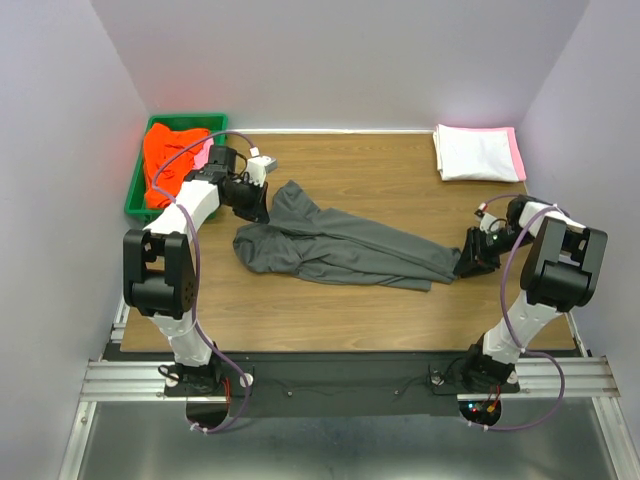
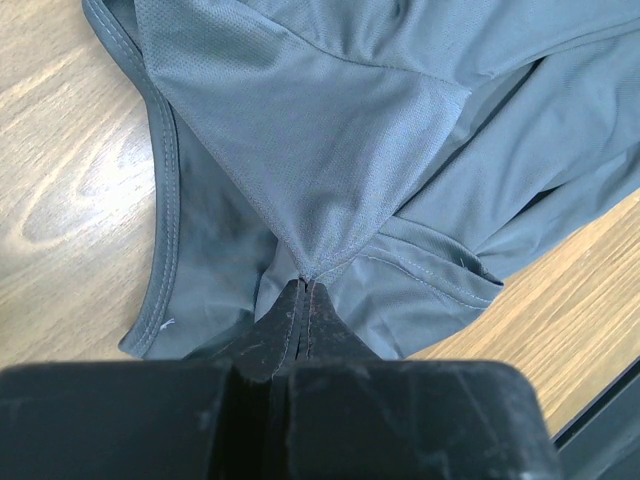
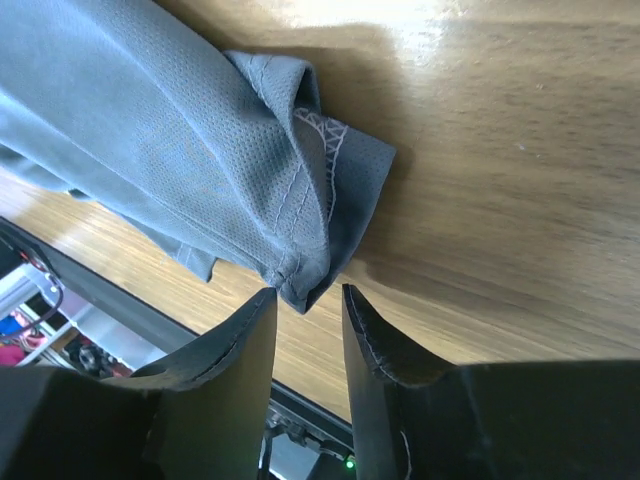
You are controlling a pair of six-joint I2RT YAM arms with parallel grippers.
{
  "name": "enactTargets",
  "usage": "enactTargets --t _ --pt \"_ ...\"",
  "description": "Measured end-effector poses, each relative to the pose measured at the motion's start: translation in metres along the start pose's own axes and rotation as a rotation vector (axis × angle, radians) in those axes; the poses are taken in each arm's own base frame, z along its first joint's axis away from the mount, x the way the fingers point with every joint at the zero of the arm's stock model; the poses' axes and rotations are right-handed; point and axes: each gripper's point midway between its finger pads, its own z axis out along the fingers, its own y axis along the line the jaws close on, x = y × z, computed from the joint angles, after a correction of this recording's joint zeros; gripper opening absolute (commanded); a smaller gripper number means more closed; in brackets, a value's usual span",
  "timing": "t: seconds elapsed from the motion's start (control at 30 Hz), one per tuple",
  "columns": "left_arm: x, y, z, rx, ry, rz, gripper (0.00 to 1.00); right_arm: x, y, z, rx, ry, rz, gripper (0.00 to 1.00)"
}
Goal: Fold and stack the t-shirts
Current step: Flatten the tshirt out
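A grey t-shirt (image 1: 340, 250) lies bunched in a long strip across the middle of the wooden table. My left gripper (image 1: 262, 212) is at its left end, shut on a pinch of the fabric (image 2: 330, 130), which peaks up into the fingertips (image 2: 303, 285). At the strip's right end my right gripper (image 1: 463, 268) is low over the table. Its jaws stand apart, and a hem corner of the grey t-shirt (image 3: 180, 150) pokes just between the tips (image 3: 308, 295) without being clamped. An orange-red t-shirt (image 1: 170, 150) fills the bin. A folded white t-shirt (image 1: 475, 152) rests on a pink one (image 1: 517, 150) at the back right.
The green plastic bin (image 1: 135, 190) stands at the back left, close behind my left arm. White walls close in the table on three sides. The table's near edge and a metal rail (image 3: 120, 300) run clear of my right gripper.
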Motion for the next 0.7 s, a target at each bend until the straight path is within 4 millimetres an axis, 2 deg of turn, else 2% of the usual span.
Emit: enactTargets --t 0.43,0.7 --pt "-0.007 0.000 -0.002 -0.001 -0.013 0.001 0.00 -0.006 -0.002 0.010 -0.022 0.000 0.048 0.38" --pt "-0.007 0.000 -0.001 0.004 -0.013 -0.001 0.00 -0.022 -0.001 0.004 -0.018 -0.041 0.038 0.38"
